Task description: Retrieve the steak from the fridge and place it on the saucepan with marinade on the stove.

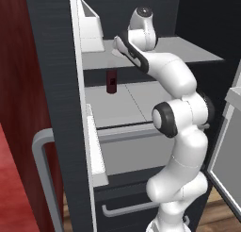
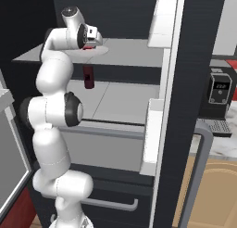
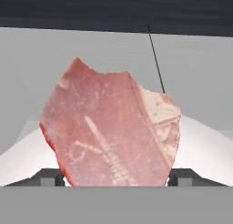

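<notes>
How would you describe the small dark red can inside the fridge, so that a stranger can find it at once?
Look into the open black fridge and find its light grey shelves. The can stands upright on the lower shelf, just below the front edge of the upper shelf. It is dark red, narrow and tall, unlike the flat pink steak up at the gripper.

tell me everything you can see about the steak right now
The steak is a flat, irregular slab of pink-red raw meat with pale marbling lines and a lighter, fatty patch along one edge. In the hand view it lies on a white plate on a light grey fridge shelf, straddled by the gripper, with one dark finger at either side of its near edge. Whether the fingers actually press on it cannot be told. In the right base view only a red sliver shows below the hand.
</notes>
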Robot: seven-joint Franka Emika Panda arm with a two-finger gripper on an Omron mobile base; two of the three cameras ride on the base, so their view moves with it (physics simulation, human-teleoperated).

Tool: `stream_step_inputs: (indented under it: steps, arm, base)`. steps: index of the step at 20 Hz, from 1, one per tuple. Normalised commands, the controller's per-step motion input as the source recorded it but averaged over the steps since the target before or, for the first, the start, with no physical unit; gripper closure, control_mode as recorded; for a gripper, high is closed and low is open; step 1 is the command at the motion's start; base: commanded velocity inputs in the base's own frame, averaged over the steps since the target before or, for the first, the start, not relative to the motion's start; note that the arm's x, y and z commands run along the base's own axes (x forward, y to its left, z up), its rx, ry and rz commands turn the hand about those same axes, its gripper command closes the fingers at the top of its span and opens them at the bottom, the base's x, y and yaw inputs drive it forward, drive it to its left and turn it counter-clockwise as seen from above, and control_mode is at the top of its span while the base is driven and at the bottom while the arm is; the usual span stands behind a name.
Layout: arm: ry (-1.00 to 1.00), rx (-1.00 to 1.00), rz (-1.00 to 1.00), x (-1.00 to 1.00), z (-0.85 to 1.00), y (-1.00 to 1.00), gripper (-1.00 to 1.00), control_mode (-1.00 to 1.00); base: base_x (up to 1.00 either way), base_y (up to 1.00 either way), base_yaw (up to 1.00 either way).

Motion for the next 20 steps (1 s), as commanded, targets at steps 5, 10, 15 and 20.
stream_step_inputs:
  steps: [5, 10, 15, 20]
  arm:
    - [0.01, 0.00, 0.00, -0.07, 0.01, -0.03, 1.00, -1.00]
    - [0.00, 0.00, 0.00, -0.49, 0.20, -0.10, 1.00, -1.00]
    - [-0.01, 0.00, 0.00, -0.77, 0.07, -0.21, 1.00, -1.00]
    - [0.00, 0.00, 0.00, -0.88, 0.00, -0.14, 1.00, -1.00]
  base:
    - [0.00, 0.00, 0.00]
    - [0.00, 0.00, 0.00]
    - [0.00, 0.00, 0.00]
    - [0.00, 0.00, 0.00]
